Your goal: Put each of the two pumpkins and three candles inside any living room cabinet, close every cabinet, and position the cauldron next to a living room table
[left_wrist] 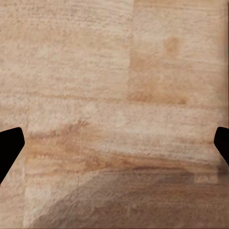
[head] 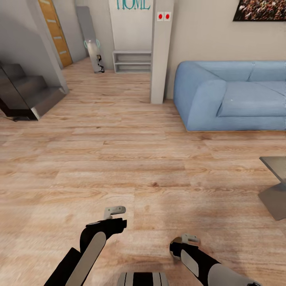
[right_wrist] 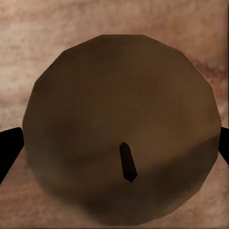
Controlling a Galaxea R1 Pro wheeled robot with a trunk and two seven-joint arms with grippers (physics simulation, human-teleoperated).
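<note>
Candle [right_wrist: 121, 129] transport looks to be the step in hand: the tan-brown, dark-wicked stub sits between the right claw [head: 183, 243] fingers, seemingly pinched. The left claw [head: 115, 211] hangs spread over the plank floor [head: 119, 159]. Next comes driving from the blue sofa [head: 234, 95] to a cabinet.

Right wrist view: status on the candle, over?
Right end effector shut on candle. Left end effector open, empty, over floor. Sofa and table ahead right.

I see light wood plank floor [head: 119, 159], a blue sofa [head: 234, 95] against the pale wall [head: 206, 31], dark stairs [head: 28, 95] left, and a grey shelf [head: 132, 61] ahead.
</note>
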